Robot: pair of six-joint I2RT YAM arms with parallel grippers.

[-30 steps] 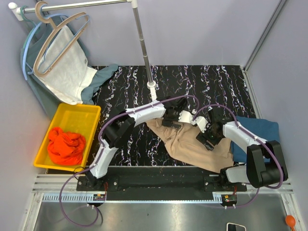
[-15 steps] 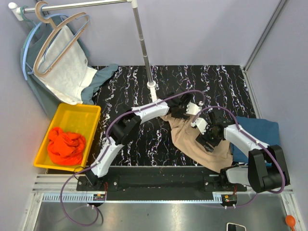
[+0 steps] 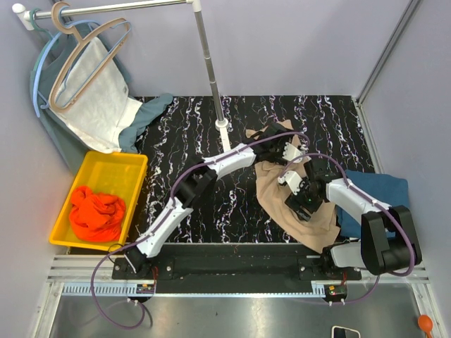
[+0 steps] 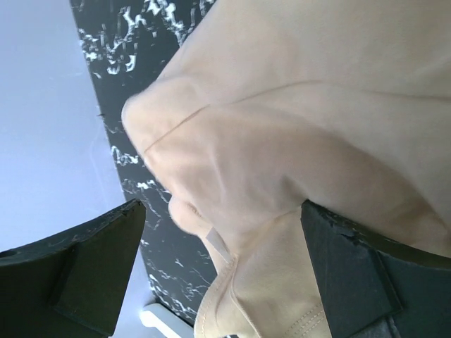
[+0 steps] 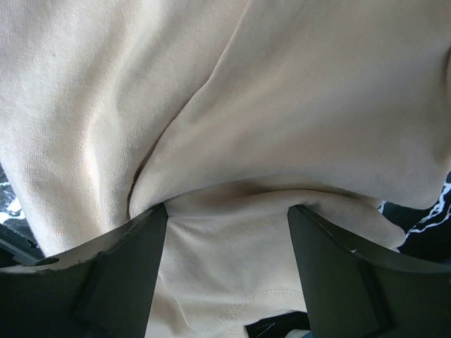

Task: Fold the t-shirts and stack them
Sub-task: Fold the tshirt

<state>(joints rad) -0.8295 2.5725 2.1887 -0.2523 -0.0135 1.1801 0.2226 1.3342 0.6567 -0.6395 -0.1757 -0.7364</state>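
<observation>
The beige t-shirt [image 3: 271, 191] lies crumpled on the black marbled table [image 3: 197, 204], right of centre. My left gripper [image 3: 285, 146] reaches over its far edge with a flap of beige cloth [image 3: 285, 127] bunched up around it. In the left wrist view the left gripper [image 4: 220, 208] stands open, its jaws wide with a fold of the beige t-shirt [image 4: 296, 127] lying between them. My right gripper [image 3: 299, 197] is down on the shirt's middle. The right gripper [image 5: 227, 208] is open too, straddling a ridge of beige t-shirt [image 5: 232, 105]. A dark blue t-shirt [image 3: 384, 186] lies at the right edge. An orange-red t-shirt [image 3: 95, 211] sits in the bin.
A yellow bin [image 3: 113, 165] stands at the left of the table. A rack pole [image 3: 211, 77] rises from a base near the table's far middle. Hangers with a white cloth [image 3: 99, 98] and a grey-green garment [image 3: 53, 134] hang at the back left.
My left gripper has swept right and farther away, taking the beige shirt's left side with it, so the shirt is now bunched narrower. The right gripper has barely moved.
</observation>
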